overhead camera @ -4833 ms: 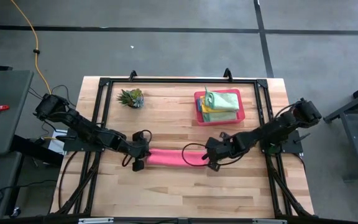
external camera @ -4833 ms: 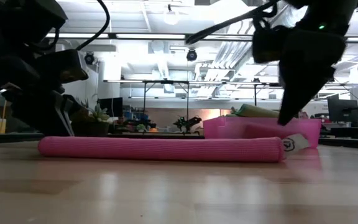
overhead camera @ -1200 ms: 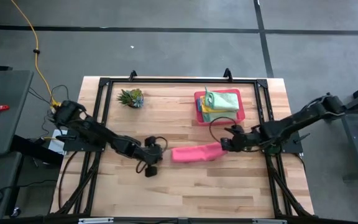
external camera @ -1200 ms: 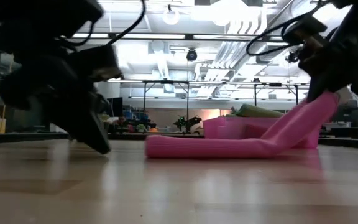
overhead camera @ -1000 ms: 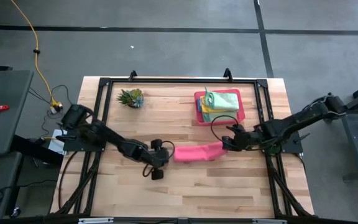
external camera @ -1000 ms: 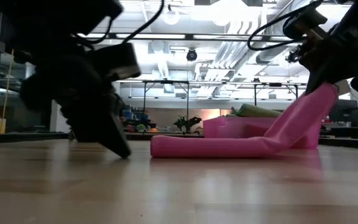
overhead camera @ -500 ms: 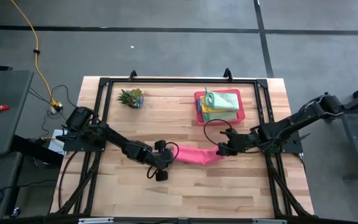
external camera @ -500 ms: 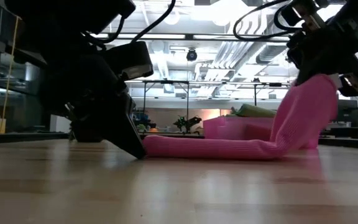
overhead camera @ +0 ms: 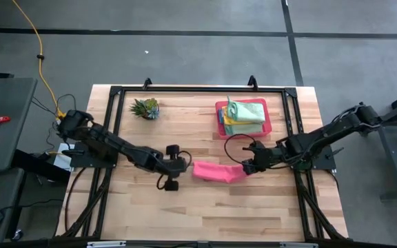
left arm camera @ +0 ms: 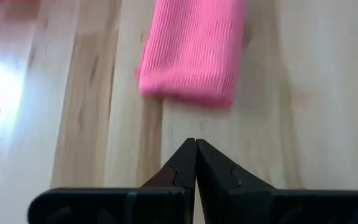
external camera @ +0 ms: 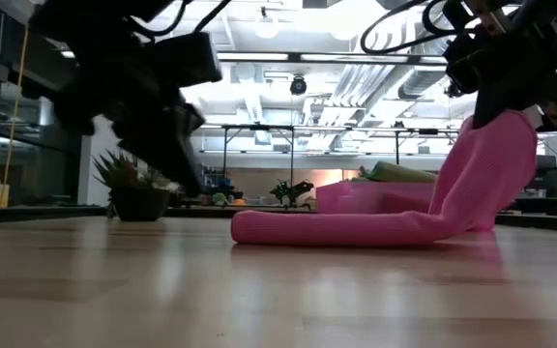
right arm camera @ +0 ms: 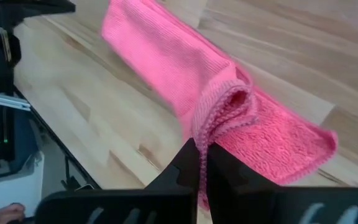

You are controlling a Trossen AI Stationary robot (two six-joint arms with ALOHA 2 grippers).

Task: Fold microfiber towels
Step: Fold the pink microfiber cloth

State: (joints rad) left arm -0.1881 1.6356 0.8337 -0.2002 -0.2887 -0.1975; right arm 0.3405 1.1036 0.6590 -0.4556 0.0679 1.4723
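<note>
A pink microfiber towel (overhead camera: 214,171), folded into a long narrow strip, lies across the middle of the table. Its left end (left arm camera: 188,81) rests flat on the wood. Its right end stands raised (external camera: 491,174) in my right gripper (right arm camera: 199,146), which is shut on it. My left gripper (left arm camera: 196,143) is shut and holds nothing. It hovers above the table just left of the strip's left end (overhead camera: 182,164). More folded towels, green and yellow, lie stacked in a pink tray (overhead camera: 220,122) at the far right. My right gripper pinches the towel's right end at a bunched fold with a stitched edge (right arm camera: 224,104), several layers together. The fingers slant down from the table's right side. That end is lifted and bends upward, while the rest of the strip (external camera: 337,228) lies on the table.
A small spiky plant (overhead camera: 145,107) stands at the far left. A black frame (overhead camera: 185,89) runs round the table's far edge and sides. Bare wood stretches along the near side (overhead camera: 205,213).
My left gripper went toward the towel's left end, reached it, then drew back toward the table's left and rose clear, staying shut. My right gripper carried the towel's right end up, so that end now stands more upright; the left end stayed down.
</note>
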